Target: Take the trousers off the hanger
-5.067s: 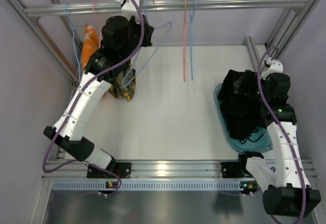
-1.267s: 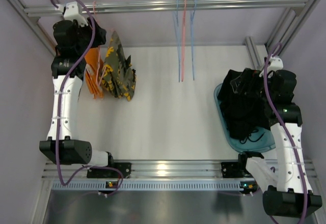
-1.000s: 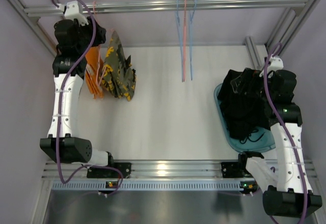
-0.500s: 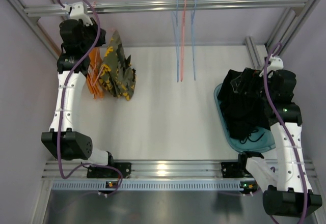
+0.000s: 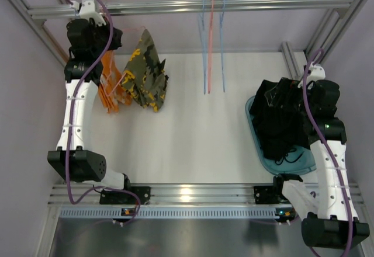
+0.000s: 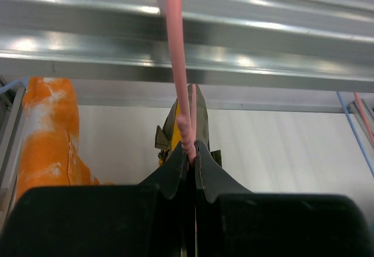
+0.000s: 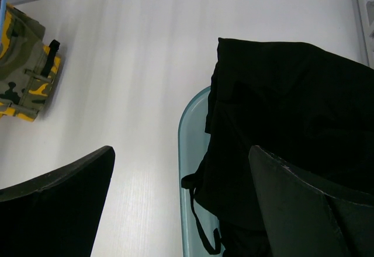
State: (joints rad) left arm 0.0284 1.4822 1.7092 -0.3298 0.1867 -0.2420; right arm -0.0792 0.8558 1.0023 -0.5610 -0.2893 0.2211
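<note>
Pinching the pink hanger (image 6: 176,64) between its closed fingers, the left hand (image 6: 190,152) sits high up just under the aluminium rail (image 6: 263,41), and the pink wire runs straight up from the fingertips to that rail. Just beyond the fingertips hang the camouflage trousers (image 6: 202,114), olive with yellow and dark patches, bunched and draped below the rail; whether they are clipped to the pink wire cannot be told. To the left of this hand, close beside the camouflage cloth, hangs an orange garment (image 6: 45,140). The right hand (image 7: 181,175) is wide open and holds nothing, its two dark fingers spread apart above the white desk (image 7: 128,64). Under and ahead of it, towards its right finger, the black trousers (image 7: 292,111) lie heaped on a teal tray (image 7: 186,146), spilling over the tray's far edge. Farther off along the rail, between the two hands, three bare hangers (image 5: 210,47) dangle together, two blue and one pink.
</note>
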